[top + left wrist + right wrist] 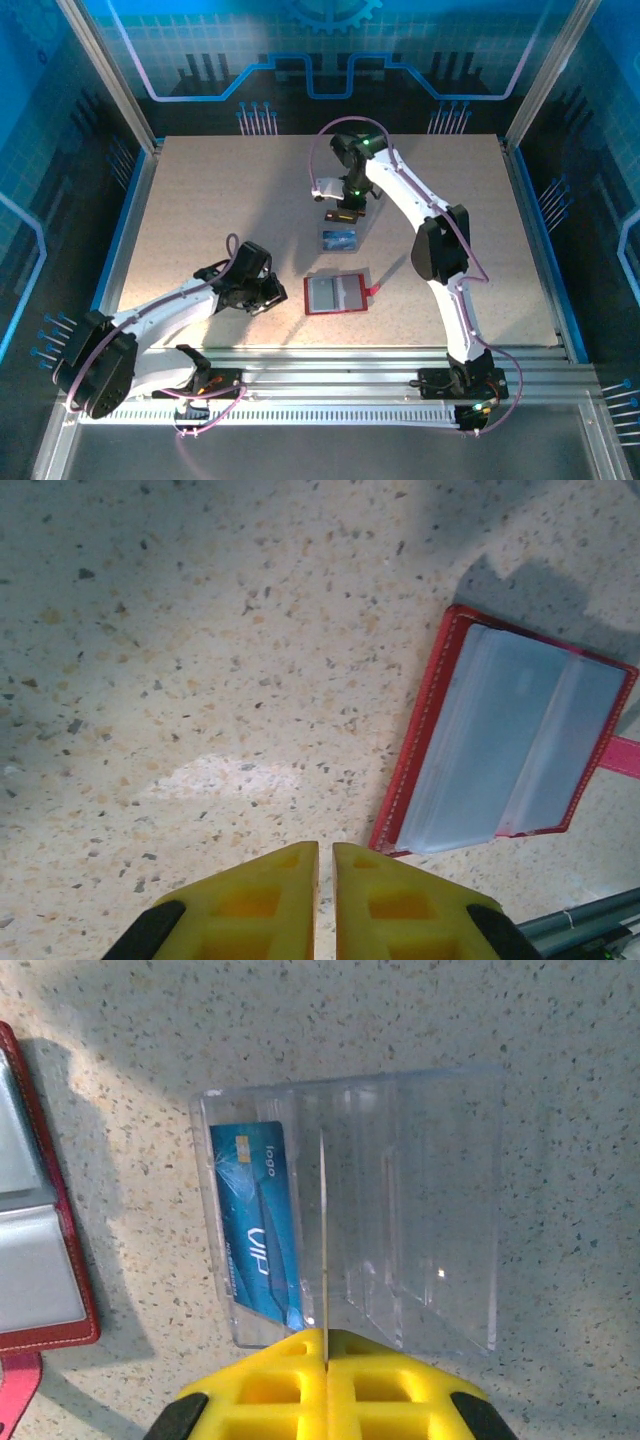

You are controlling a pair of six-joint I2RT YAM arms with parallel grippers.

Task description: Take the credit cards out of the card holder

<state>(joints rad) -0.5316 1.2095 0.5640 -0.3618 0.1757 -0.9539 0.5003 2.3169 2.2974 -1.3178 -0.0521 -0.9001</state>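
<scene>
Yellow fingers of the left gripper (325,852) are showing at the bottom edge of the left wrist view. They are being held almost together with only a slit between them, and nothing is being pinched. The card holder (510,740) is lying open and flat on the speckled surface (200,680), toward the upper right of that view and apart from those fingers. Its pale grey pockets are facing up and its red tab (625,755) is sticking out at the right edge of the frame. No cards are showing in those pockets.

In the overhead view the holder is lying just below the centre of the frame, its long axis running left to right. The left gripper is resting just beside its left short edge, so the left arm is judged the nearer one for any further work on it.

The right gripper (325,1335) is being held higher in that frame, over a clear rack (440,1190) standing on the surface above the holder. Its fingers are pressed together on what is judged to be a held card (325,1230) seen edge-on, its dark face showing in the overhead view. In the right wrist view this card is lined up with the rack's slots, just right of a blue card (255,1210) standing at the rack's left end. The coming move is judged to turn on that alignment being kept while the card is being lowered.
</scene>
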